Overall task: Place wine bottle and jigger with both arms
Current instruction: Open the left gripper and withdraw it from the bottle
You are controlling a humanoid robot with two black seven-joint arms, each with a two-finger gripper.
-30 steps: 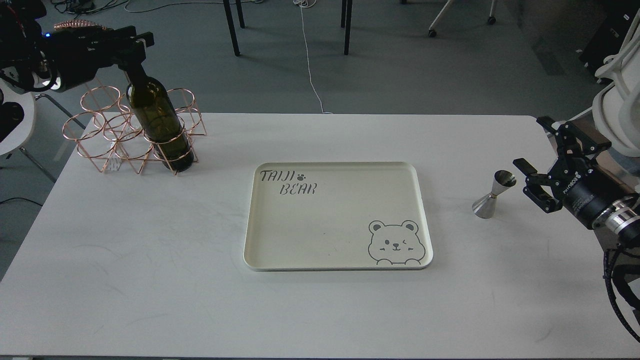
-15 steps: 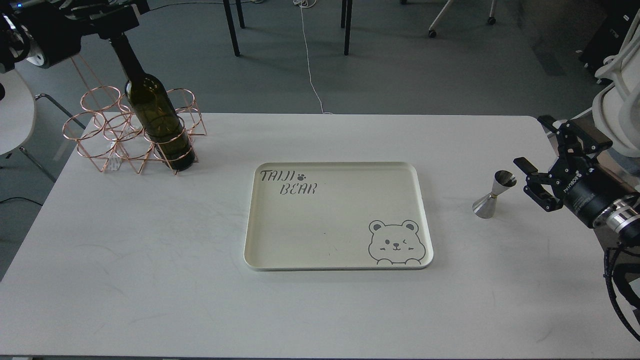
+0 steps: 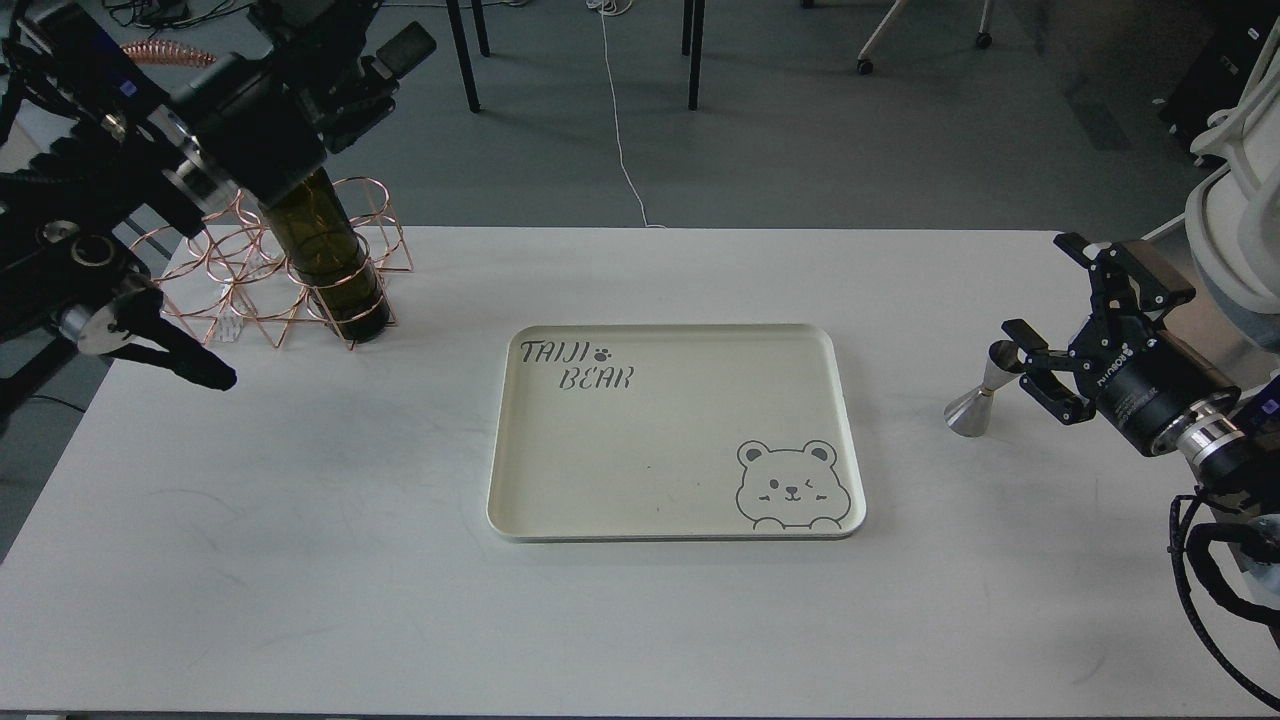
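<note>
Table, white, fills the lower view. Near its centre lies a cream tray printed with "TAIJI BEAR" and a winking bear face; nothing rests on it.

To the right of the tray, well apart from it, the jigger stands upright on the table, wide cone down. The right gripper is higher than the jigger's upper cup, its fingers spread, one fingertip over the cup's rim; whether it touches the steel cannot be told.

At the far left corner of the table stands a copper wire rack of rings. The wine bottle sits tilted in the rack's right front ring, base at the table and body leaning back to the left. Its neck and shoulder are hidden behind the left arm's wrist. The left gripper lies above the bottle, its fingers dark and overlapping; whether they are released or clenched cannot be told.
</note>
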